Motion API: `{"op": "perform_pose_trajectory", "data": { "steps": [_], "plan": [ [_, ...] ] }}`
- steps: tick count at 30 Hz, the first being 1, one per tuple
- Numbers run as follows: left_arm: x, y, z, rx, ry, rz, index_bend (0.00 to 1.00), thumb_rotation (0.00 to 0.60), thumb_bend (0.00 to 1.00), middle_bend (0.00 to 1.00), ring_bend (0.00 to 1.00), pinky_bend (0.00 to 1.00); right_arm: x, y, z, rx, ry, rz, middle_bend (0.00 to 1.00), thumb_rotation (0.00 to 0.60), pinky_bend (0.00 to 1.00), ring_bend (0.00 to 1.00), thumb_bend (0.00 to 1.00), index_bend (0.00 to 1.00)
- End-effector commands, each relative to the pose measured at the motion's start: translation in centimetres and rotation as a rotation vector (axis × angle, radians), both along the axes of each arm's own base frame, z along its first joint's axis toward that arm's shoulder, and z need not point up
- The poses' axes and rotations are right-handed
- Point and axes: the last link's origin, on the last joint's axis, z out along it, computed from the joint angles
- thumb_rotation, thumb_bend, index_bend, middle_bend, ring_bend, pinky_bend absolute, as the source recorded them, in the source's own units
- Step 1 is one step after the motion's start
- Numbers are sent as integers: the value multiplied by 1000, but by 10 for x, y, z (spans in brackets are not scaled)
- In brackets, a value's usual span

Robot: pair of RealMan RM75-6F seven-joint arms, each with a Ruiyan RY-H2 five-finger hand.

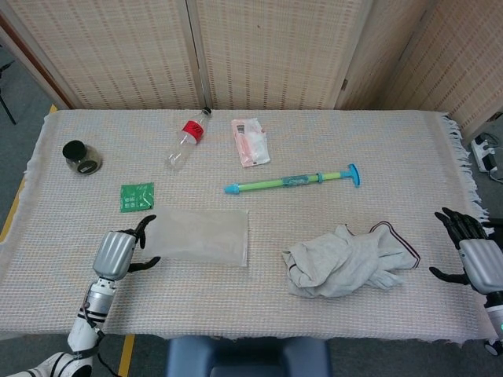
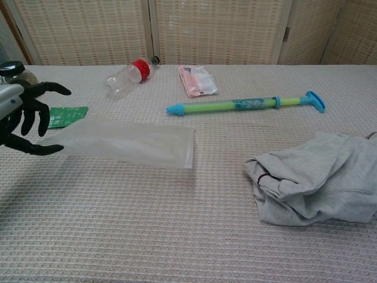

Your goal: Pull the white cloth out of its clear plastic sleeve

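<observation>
done with the pull by the look of it: white cloth [image 1: 350,263] heaped clear of the empty plastic sleeve [image 1: 200,236] on the counter [image 1: 259,306], left hand [image 1: 119,251] and right hand [image 1: 478,253] both spread, holding nothing, next only to draw back

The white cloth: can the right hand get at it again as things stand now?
Probably yes. The right hand is open beside the white cloth, which lies loose on the table, fully out of the clear plastic sleeve. Nothing stands between them.
</observation>
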Motion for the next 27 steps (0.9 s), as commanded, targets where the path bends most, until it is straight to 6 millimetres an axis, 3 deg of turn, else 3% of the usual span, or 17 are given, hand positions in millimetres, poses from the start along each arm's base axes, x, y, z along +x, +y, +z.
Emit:
{"op": "perform_pose_trajectory", "data": {
  "steps": [1, 4, 9, 13, 16, 27],
  "plan": [
    [-8, -23, 49, -132, -61, 177, 170, 399, 161, 328, 243, 317, 17, 29, 12, -51, 41, 32, 0, 600, 0, 0, 83, 0],
    [-18, -35, 69, -117, -66, 199, 180, 398, 160, 263, 161, 250, 27, 48, 14, -101, 74, 45, 0, 600, 0, 0, 83, 0],
    [-43, -61, 90, -169, -115, 267, 210, 389, 177, 245, 145, 235, 36, 70, 8, -135, 122, 54, 0, 600, 0, 0, 83, 0],
    [-68, -80, 112, 48, 3, 256, 227, 391, 189, 241, 140, 221, 42, 79, 7, -194, 182, 64, 0, 600, 0, 0, 82, 0],
    [-78, -89, 111, 104, 57, 273, 239, 393, 188, 242, 139, 212, 41, 81, 8, -211, 173, 52, 0, 600, 0, 0, 82, 0],
    [-77, -92, 104, 22, 114, 257, 249, 390, 188, 249, 139, 203, 33, 74, 12, -211, 175, 12, 0, 600, 0, 0, 83, 0]
  ]
}}
